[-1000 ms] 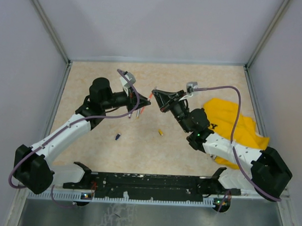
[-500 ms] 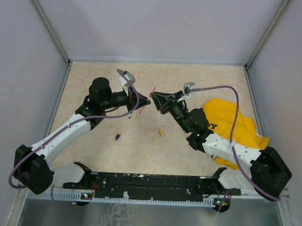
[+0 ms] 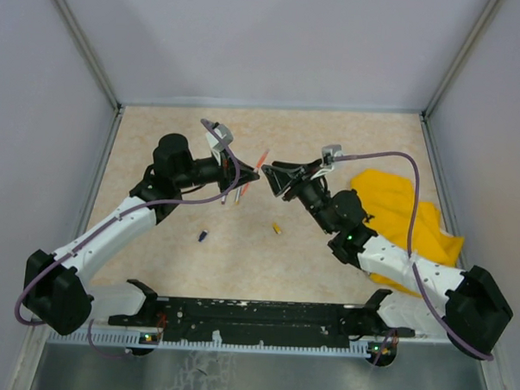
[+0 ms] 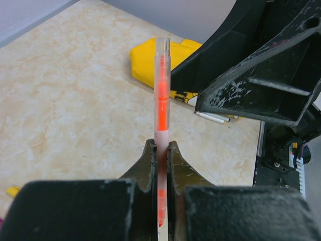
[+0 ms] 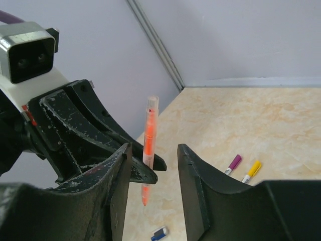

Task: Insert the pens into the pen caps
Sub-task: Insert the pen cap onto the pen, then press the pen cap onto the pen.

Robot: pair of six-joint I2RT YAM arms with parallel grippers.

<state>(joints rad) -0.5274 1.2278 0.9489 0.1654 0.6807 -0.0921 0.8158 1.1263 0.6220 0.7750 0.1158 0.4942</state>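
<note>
Now left pincer (image 4: 160,150) clamps one orange pen (image 4: 161,95); right pincer (image 5: 154,153) parted, empty.

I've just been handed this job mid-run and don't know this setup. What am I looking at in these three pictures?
Two white-and-black robot arms stand at the near edge of a beige speckled table, each ending in a two-finger gripper. The overhead picture looks down from behind them; the other two come from a camera on each wrist. The left gripper is shut on a thin orange-pink marker pen. The right gripper stands open close to that pen, holding nothing. On the table lie a crumpled yellow cloth, a tiny dark blue cap, a small yellow cap, a purple-ended pen and a yellow-ended pen.
</note>
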